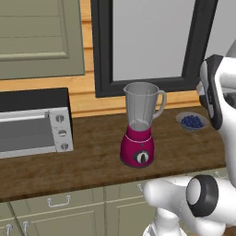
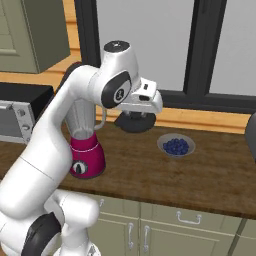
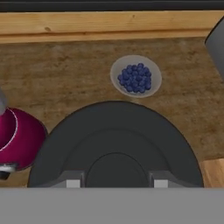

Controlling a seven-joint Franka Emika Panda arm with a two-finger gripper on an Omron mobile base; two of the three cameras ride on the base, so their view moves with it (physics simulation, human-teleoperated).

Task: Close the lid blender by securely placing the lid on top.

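Right base view: gripper [image 2: 136, 116] held above worktop [image 2: 215, 170], closed on dark round lid [image 2: 135, 122], lifted clear of the wood, to the right of blender [image 2: 85, 145]. Blender stood mid-worktop, nearer the front edge than the back wall, jar open at the top. Left base view: blender [image 1: 139, 125] upright, handle toward the bowl of blueberries [image 1: 192, 122], toaster oven [image 1: 34, 129] well apart toward the worktop's left end. Hand view: lid [image 3: 116, 144] gripped between fingertips [image 3: 74, 180], magenta base at left edge, bowl beyond.
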